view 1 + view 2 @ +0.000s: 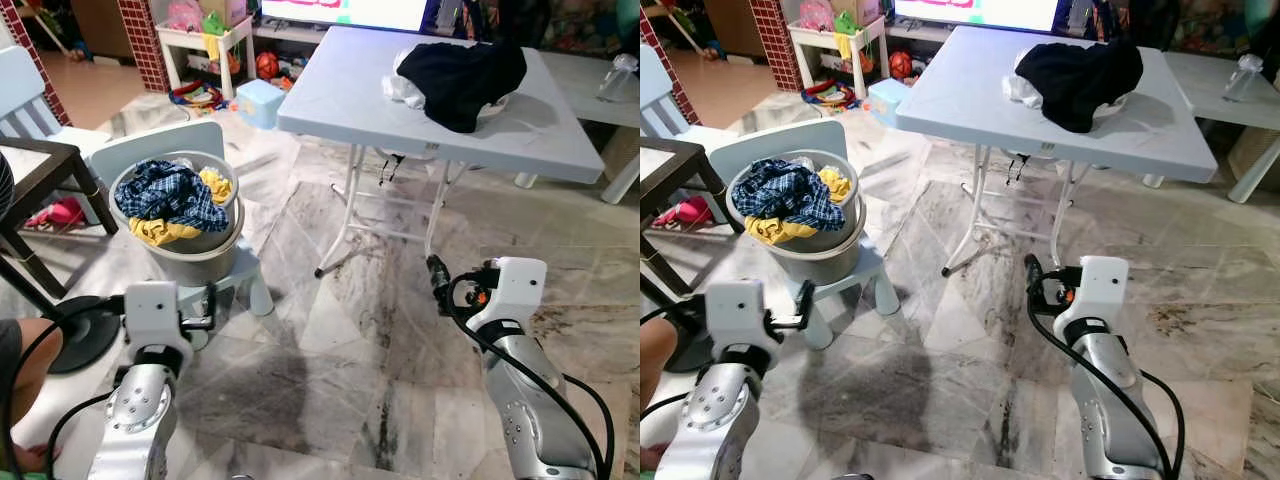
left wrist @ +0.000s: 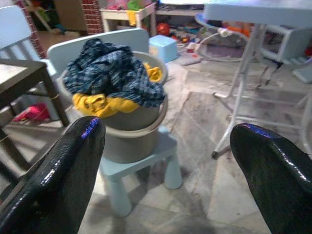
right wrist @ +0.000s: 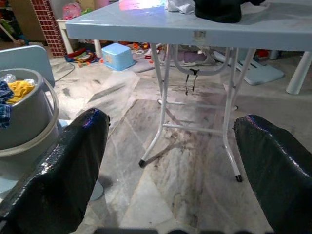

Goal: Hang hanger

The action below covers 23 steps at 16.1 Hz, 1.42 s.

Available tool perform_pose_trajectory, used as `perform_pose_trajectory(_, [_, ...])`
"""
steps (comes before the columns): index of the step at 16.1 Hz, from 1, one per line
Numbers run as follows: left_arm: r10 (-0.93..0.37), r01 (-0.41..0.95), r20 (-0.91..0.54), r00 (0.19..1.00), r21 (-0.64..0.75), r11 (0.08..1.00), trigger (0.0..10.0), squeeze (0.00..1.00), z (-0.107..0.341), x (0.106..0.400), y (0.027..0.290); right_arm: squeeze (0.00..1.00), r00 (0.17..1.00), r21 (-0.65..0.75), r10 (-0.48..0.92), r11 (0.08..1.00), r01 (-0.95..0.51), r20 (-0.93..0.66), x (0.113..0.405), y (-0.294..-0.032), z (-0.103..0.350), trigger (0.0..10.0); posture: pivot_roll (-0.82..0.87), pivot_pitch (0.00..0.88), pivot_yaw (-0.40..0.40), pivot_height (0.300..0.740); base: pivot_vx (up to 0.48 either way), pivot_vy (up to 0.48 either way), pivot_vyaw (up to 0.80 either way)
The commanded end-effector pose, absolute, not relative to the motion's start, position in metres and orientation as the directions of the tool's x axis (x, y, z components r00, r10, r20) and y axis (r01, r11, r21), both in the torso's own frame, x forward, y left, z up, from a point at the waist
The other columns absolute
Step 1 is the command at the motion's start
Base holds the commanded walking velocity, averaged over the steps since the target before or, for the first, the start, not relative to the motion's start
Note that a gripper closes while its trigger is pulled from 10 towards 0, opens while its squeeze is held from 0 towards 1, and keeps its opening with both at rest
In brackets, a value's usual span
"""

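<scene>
A marble floor (image 1: 330, 340) spreads across the room. On it stands a pale blue folding bench (image 1: 340, 100) on thin white legs. A black garment (image 1: 460, 75) lies heaped on the far part of the bench top, over something white (image 1: 400, 88) that shows at its edge. Whether a hanger is among these clothes cannot be told.

To the robot's left, a small light blue chair (image 1: 235, 275) carries a grey bucket (image 1: 205, 255) on its seat. The bucket is heaped above its rim with clothes: a blue checked shirt (image 1: 170, 190) on top, and a yellow garment (image 1: 160, 232) showing under it at the near side and again at the far edge. A dark wooden table (image 1: 40, 175) stands beside the chair, farther left.

Past the bench, a small blue box (image 1: 260, 100) sits on the floor near scattered toys (image 1: 200, 95).

Both arms are held low and forward. The left end effector (image 2: 165, 161) points at the bucket with its fingers (image 2: 63, 175) spread wide, gripping nothing. The right end effector (image 3: 170, 161) points at the bench legs, likewise spread and bare.
</scene>
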<state>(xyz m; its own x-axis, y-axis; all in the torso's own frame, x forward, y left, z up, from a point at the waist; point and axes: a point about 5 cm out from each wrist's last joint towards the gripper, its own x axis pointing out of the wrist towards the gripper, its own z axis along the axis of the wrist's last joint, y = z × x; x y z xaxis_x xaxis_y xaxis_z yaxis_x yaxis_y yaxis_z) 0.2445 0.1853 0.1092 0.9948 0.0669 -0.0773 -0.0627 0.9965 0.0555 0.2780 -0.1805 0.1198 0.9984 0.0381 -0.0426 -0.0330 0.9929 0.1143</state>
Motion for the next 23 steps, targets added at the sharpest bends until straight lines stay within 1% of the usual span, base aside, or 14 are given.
perform_pose_trajectory(1, [0.044,-0.042,-0.058,0.997,0.041,0.998,10.0,0.0,0.113,0.246,0.182,0.0,0.999,0.104,0.041,0.994,-0.039,-0.012,0.278,-0.181,0.126,10.0,0.1,0.084,-0.067,0.74,0.0,0.0,0.0])
perform_pose_trajectory(2, [0.033,-0.031,-0.055,0.998,0.039,0.999,10.0,0.0,0.114,0.245,0.18,0.0,0.993,0.072,0.116,0.991,-0.116,0.0,0.279,-0.17,0.128,10.0,0.11,0.086,-0.071,0.74,0.296,0.0,0.0])
perform_pose_trajectory(4, [0.035,-0.032,-0.059,0.998,0.048,0.998,10.0,0.0,0.113,0.244,0.181,0.0,0.979,0.047,0.204,0.978,-0.205,0.022,0.277,-0.158,0.131,10.0,0.11,0.087,-0.075,0.74,0.317,0.0,0.0])
perform_pose_trajectory(5, [0.036,-0.034,-0.057,0.998,0.047,0.998,10.0,0.0,0.113,0.243,0.182,0.0,0.969,0.083,0.233,0.967,-0.24,0.084,0.274,-0.154,0.138,10.0,0.11,0.088,-0.078,0.74,0.337,0.0,0.0])
perform_pose_trajectory(6, [0.041,-0.038,-0.055,0.998,0.045,0.998,10.0,0.0,0.113,0.243,0.182,0.0,0.968,0.13,0.211,0.965,-0.228,0.137,0.273,-0.154,0.144,10.0,0.12,0.089,-0.079,0.74,0.334,0.0,0.0])
perform_pose_trajectory(7, [0.042,-0.039,-0.055,0.998,0.044,0.998,10.0,0.0,0.113,0.242,0.182,0.0,0.97,0.141,0.205,0.965,-0.223,0.131,0.274,-0.154,0.144,10.0,0.12,0.089,-0.079,0.74,0.334,0.0,0.0])
perform_pose_trajectory(10, [0.053,-0.051,-0.055,0.997,0.04,0.998,10.0,0.0,0.112,0.24,0.182,0.0,0.959,0.107,0.195,0.97,-0.22,0.206,0.271,-0.15,0.144,10.0,0.12,0.097,-0.079,0.74,0.179,0.0,0.0])
perform_pose_trajectory(13, [0.086,-0.084,-0.018,0.996,0.054,0.995,10.0,0.0,0.117,0.242,0.187,0.0,0.958,0.131,0.212,0.962,-0.24,0.194,0.267,-0.152,0.141,10.0,0.11,0.098,-0.079,0.74,0.0,0.0,0.0])
perform_pose_trajectory(14, [0.116,-0.114,-0.015,0.993,0.102,0.988,10.0,0.0,0.116,0.243,0.19,0.0,0.956,0.129,0.23,0.958,-0.255,0.18,0.266,-0.153,0.139,10.0,0.11,0.096,-0.082,0.74,0.0,0.0,0.0])
perform_pose_trajectory(17, [0.153,-0.155,0.022,0.988,0.109,0.982,10.0,0.0,0.115,0.239,0.197,0.0,0.957,0.119,0.269,0.952,-0.281,0.11,0.263,-0.153,0.128,10.0,0.12,0.098,-0.083,0.74,0.0,0.0,0.0])
perform_pose_trajectory(18, [0.173,-0.175,0.021,0.985,0.119,0.977,10.0,0.0,0.114,0.238,0.198,0.0,0.97,0.096,0.226,0.967,-0.234,0.086,0.264,-0.158,0.126,10.0,0.12,0.101,-0.084,0.74,0.0,0.0,0.0])
perform_pose_trajectory(19, [0.187,-0.186,-0.016,0.982,0.048,0.981,10.0,0.0,0.11,0.239,0.198,0.0,0.985,0.074,0.154,0.984,-0.16,0.078,0.267,-0.167,0.125,10.0,0.11,0.101,-0.084,0.74,0.0,0.0,0.0])
perform_pose_trajectory(21, [0.167,-0.167,0.032,0.986,0.024,0.986,10.0,0.0,0.113,0.239,0.196,0.0,0.99,0.047,0.109,0.992,-0.114,0.095,0.271,-0.175,0.128,10.0,0.11,0.1,-0.082,0.74,0.0,0.0,0.0])
perform_pose_trajectory(23, [0.107,-0.117,0.102,0.989,0.093,0.989,10.0,0.0,0.119,0.24,0.194,0.0,0.986,0.002,0.109,0.994,-0.11,0.126,0.276,-0.177,0.135,10.0,0.11,0.101,-0.081,0.74,0.0,0.0,0.0])
